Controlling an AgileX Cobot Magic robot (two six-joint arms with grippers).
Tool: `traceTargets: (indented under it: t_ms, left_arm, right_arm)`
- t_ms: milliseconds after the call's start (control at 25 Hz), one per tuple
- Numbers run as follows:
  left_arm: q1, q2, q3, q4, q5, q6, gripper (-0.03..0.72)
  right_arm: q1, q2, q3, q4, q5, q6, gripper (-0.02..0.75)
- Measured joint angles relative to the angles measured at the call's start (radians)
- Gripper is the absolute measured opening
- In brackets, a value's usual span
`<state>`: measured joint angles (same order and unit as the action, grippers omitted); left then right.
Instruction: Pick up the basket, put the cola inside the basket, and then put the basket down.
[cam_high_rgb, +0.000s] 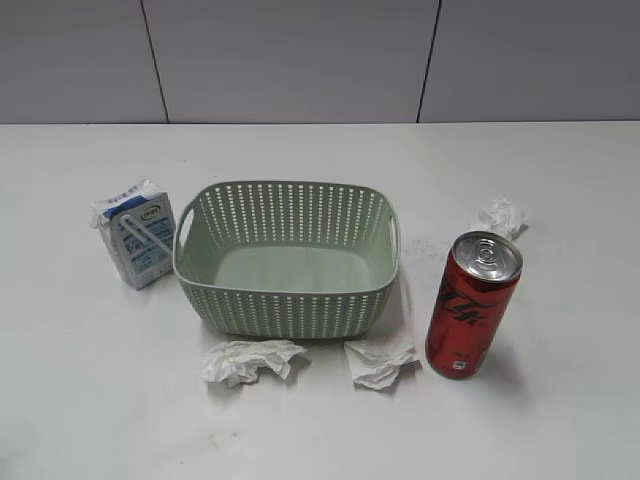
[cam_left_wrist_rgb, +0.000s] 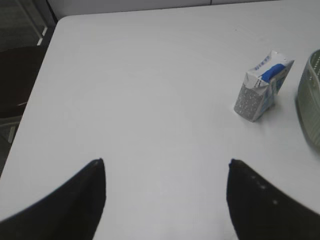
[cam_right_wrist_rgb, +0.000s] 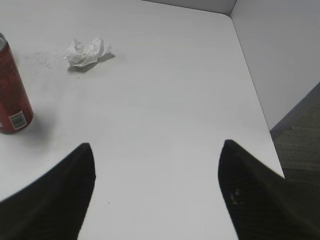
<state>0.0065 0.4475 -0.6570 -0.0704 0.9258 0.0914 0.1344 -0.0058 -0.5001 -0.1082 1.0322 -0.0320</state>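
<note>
The white worktop (cam_high_rgb: 560, 420) fills the frame. At its centre sits the empty basket (cam_high_rgb: 288, 300). The cola (cam_high_rgb: 472, 304) stands upright at right of centre, apart from the basket. The left gripper (cam_left_wrist_rgb: 166, 165) and right gripper (cam_right_wrist_rgb: 156, 146) hover with fingers apart, holding nothing.
</note>
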Motion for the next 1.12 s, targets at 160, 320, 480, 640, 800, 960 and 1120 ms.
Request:
traceTargets:
  t_ms: [160, 320, 480, 640, 800, 960, 1120]
  left_arm:
    - [0.000, 0.177, -0.060, -0.010, -0.003, 0.008, 0.566]
    - [-0.002, 0.363, -0.134, -0.015, 0.006, 0.019, 0.565]
    - [-0.023, 0.511, -0.211, -0.027, 0.016, 0.022, 0.565]
    - [-0.064, 0.648, -0.309, -0.095, 0.070, 0.024, 0.565]
    - [-0.128, 0.776, -0.418, -0.120, 0.123, 0.014, 0.563]
    - [-0.219, 0.892, -0.521, -0.122, 0.158, -0.054, 0.550]
    - [-0.330, 0.993, -0.600, -0.122, 0.168, -0.134, 0.545]
  right_arm:
    - [0.000, 0.000, 0.000, 0.000, 0.000, 0.000, 0.582]
    - [0.000, 0.000, 0.000, 0.000, 0.000, 0.000, 0.582]
    - [0.000, 0.000, 0.000, 0.000, 0.000, 0.000, 0.582]
    - [0.000, 0.000, 0.000, 0.000, 0.000, 0.000, 0.582]
    - [0.000, 0.000, 0.000, 0.000, 0.000, 0.000, 0.582]
    - [0.000, 0.000, 0.000, 0.000, 0.000, 0.000, 0.582]
    - [0.000, 0.000, 0.000, 0.000, 0.000, 0.000, 0.582]
